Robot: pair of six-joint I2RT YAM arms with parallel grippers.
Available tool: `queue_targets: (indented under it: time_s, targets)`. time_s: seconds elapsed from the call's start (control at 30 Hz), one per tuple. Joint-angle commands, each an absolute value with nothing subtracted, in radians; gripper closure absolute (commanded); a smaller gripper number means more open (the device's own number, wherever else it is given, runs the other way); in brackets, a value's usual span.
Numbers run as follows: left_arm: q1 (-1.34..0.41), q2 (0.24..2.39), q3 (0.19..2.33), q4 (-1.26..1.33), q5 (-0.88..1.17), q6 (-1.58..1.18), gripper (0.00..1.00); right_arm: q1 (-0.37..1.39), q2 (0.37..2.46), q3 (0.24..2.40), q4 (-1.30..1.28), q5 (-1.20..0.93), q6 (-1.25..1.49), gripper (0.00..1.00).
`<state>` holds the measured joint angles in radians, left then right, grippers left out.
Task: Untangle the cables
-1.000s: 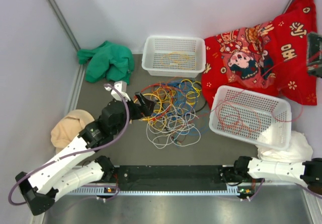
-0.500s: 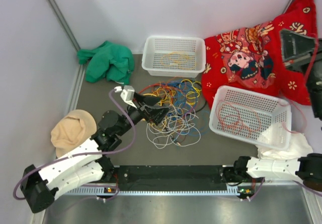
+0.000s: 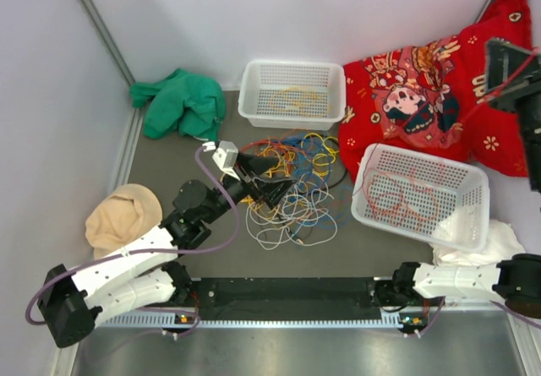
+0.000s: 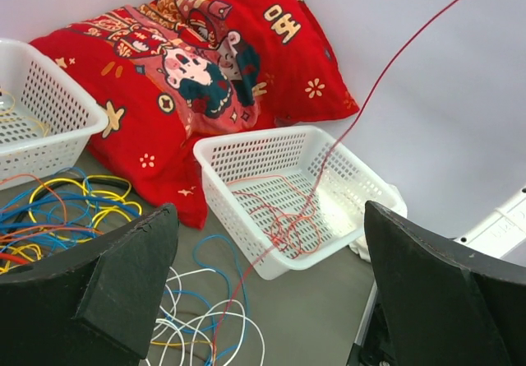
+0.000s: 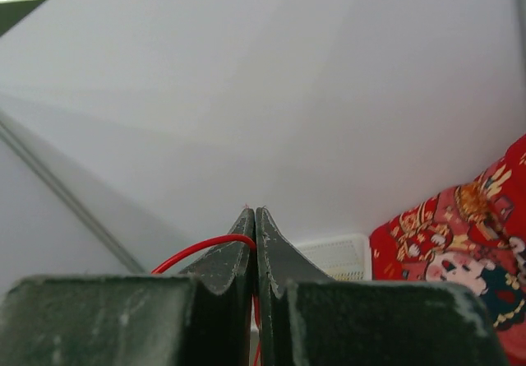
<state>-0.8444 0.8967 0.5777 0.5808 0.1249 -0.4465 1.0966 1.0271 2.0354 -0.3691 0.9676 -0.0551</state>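
Bright, even, diffuse light throughout, with faint, soft shadows and a sharp overhead view.

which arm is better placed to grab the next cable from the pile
Left. Its open left gripper hangs over the tangled cables, while the right gripper is raised far off to the side, shut on a red cable trailing into the basket.

Gold Latin letters on red cushion (image 4: 164, 53); partly legible.
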Motion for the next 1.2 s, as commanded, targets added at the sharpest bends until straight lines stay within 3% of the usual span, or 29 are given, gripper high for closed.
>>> queue_targets:
  time_s: [0.0,0.2,0.57,0.9,1.07,1.17]
  targets:
    - [-0.847,0.894,0.575,0.597,0.110,-0.439,0.01,1.091,1.019,2.080,-0.114,1.040,-0.317,1.00]
    - [-0.847,0.835,0.508,0.565,0.077,-0.500,0.01,1.092,1.069,2.175,0.188,0.988,-0.544,1.00]
    - [-0.847,0.706,0.426,0.485,0.035,-0.575,0.01,1.091,1.259,2.476,0.362,0.887,-0.796,1.00]
    - [-0.847,0.664,0.407,0.416,0.029,-0.615,0.01,1.066,1.194,2.098,0.735,1.037,-1.167,1.00]
    - [-0.847,0.618,0.391,0.376,0.028,-0.623,0.01,0.959,1.097,1.901,0.700,1.078,-1.025,1.00]
    - [-0.847,0.588,0.388,0.341,0.020,-0.618,0.01,0.861,1.065,1.841,0.496,1.092,-0.823,1.00]
